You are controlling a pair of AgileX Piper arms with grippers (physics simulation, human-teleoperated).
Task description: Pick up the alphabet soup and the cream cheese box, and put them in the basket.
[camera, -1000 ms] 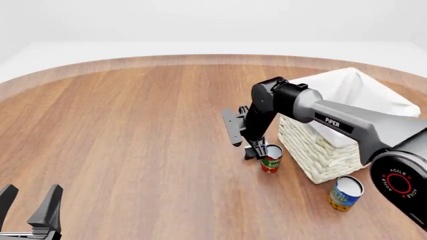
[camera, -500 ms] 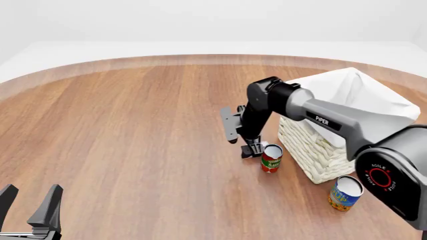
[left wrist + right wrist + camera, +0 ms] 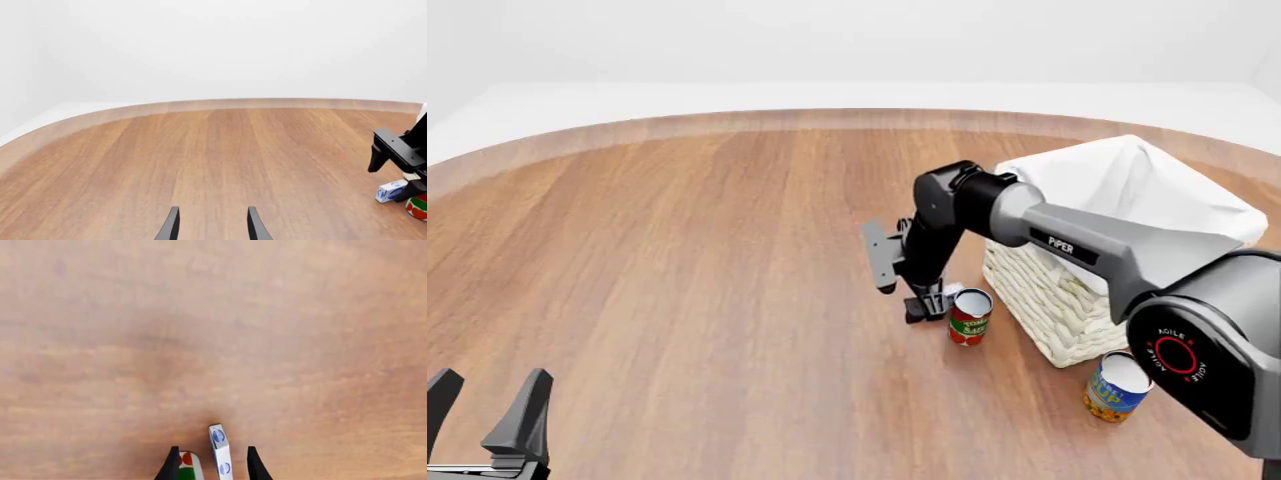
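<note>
While the left gripper [image 3: 483,402] idles spread at the near edge, the right gripper [image 3: 210,462] straddles the box [image 3: 219,452] on the table [image 3: 694,260], unclosed, beside the basket [image 3: 1054,300]; the soup [image 3: 1117,386] stands nearer.

Alphabet soup [image 3: 1118,386] beside basket [image 3: 1054,300]; cream cheese box [image 3: 391,190] near basket

Tabletop [image 3: 667,250]: brown wood-grain planks, curved far edge with a paler rim band.
Floor beyond the edge: plain pale grey-white.
Wall: blank white, featureless.
Light: soft, even, with faint shadows only.
</note>
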